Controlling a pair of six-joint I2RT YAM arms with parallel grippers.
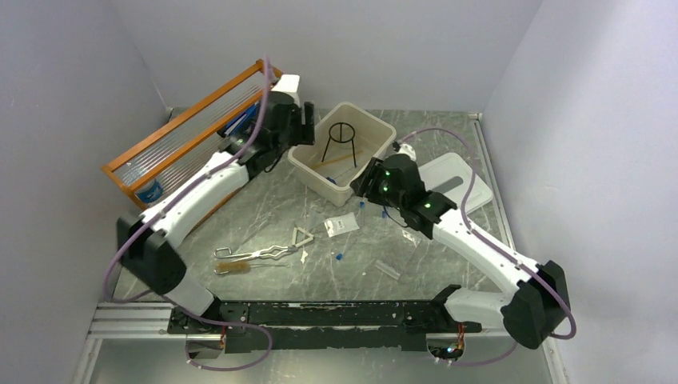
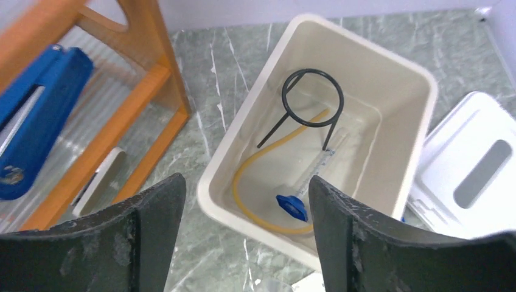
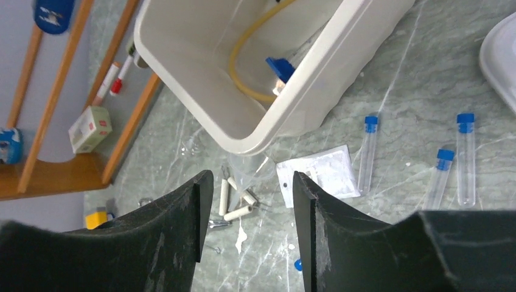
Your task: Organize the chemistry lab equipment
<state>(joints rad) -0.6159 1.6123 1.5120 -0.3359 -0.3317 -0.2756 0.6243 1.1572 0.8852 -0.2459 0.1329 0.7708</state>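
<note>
Both claws gape empty: our left gripper (image 2: 246, 185) over the beige tub (image 2: 389, 61) holding the ring tripod (image 2: 313, 100) and tan tubing (image 2: 255, 176), our right gripper (image 3: 252, 179) well above the table (image 3: 395, 91) by the tub's right front corner — we judge that it could clip the tub's rim and scatter the nearby vials (image 3: 465, 158).

High rear view looks down — close wrist views share the tub (image 2: 377, 67).

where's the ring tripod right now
In the top view the tripod stands inside the tub at the table's back centre, with the tubing, right of the orange rack.
</note>
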